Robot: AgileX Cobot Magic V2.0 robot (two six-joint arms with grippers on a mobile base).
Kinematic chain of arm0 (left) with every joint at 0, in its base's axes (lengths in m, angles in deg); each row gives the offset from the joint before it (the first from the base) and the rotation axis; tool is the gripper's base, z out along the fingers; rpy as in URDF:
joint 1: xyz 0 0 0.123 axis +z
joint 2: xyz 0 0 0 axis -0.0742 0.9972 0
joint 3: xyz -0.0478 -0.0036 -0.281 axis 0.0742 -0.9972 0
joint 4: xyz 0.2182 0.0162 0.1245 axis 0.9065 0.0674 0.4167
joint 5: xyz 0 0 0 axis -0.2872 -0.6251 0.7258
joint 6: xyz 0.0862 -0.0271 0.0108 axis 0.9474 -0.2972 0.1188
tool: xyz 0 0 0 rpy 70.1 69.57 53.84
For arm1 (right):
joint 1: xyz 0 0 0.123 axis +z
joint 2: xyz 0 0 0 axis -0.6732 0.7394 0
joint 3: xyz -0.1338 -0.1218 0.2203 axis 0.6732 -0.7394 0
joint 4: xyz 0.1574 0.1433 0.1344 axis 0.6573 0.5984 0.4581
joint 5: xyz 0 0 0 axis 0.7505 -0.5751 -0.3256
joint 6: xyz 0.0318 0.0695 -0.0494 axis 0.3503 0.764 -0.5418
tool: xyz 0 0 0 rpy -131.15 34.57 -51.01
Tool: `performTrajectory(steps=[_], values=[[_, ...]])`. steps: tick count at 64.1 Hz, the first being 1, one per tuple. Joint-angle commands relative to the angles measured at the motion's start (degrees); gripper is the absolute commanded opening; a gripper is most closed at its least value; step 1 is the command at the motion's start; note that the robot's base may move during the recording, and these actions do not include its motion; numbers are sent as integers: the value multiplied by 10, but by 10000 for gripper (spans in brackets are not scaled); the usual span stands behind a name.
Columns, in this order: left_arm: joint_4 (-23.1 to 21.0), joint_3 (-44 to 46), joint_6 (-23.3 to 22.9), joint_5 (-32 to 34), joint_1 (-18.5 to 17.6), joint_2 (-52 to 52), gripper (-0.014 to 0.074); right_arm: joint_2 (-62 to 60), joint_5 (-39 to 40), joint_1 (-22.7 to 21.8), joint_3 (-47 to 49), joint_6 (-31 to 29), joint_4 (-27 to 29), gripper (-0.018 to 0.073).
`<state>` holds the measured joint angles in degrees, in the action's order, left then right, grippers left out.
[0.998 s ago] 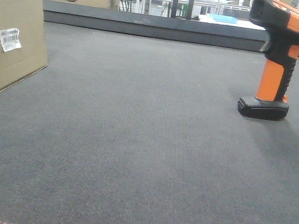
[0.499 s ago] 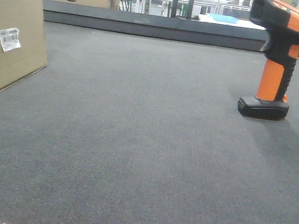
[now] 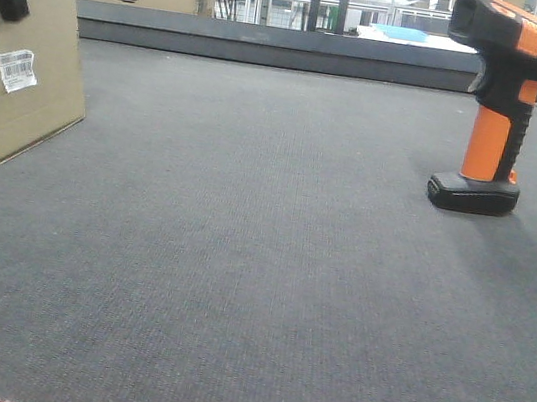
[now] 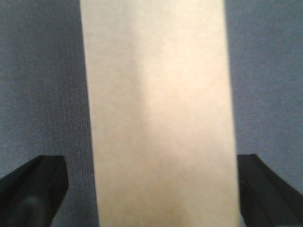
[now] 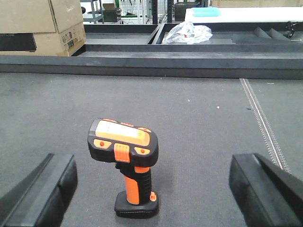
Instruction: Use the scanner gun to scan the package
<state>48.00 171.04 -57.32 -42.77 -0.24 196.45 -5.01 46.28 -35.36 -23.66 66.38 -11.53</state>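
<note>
package stands at far left of the grey mat, scanner gun upright on its foot, well apart at right. left gripper spread wide, fingers either side of the package's narrow top edge, contact unclear. right gripper also wide, scanner ahead of it, untouched. box looks light, walls may dent: pinch across the thin dimension. scanner rigid, top-heavy, probably tippy: take the orange shaft. front view shows the barcode label, left wrist only blurred blank cardboard; right gripper shows only in its own wrist view
</note>
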Motion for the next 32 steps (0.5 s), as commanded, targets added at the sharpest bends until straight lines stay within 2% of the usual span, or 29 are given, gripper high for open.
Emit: performTrajectory(steps=[1, 7, 11, 21, 25, 32], values=[[-2, 4, 3, 1, -4, 1, 579, -1, 18, 0, 3, 0, 0, 559], [4, 4, 3, 1, -4, 1, 545, -1, 18, 0, 3, 0, 0, 559], [4, 4, 3, 1, -4, 1, 477, -1, 18, 0, 3, 0, 0, 559], [5, 4, 3, 1, -4, 1, 98, -1, 18, 0, 3, 0, 0, 559], [5, 4, 3, 1, -4, 1, -97, -1, 18, 0, 3, 0, 0, 559], [5, 6, 3, 1, -4, -4, -111, -1, 18, 0, 3, 0, 0, 559]])
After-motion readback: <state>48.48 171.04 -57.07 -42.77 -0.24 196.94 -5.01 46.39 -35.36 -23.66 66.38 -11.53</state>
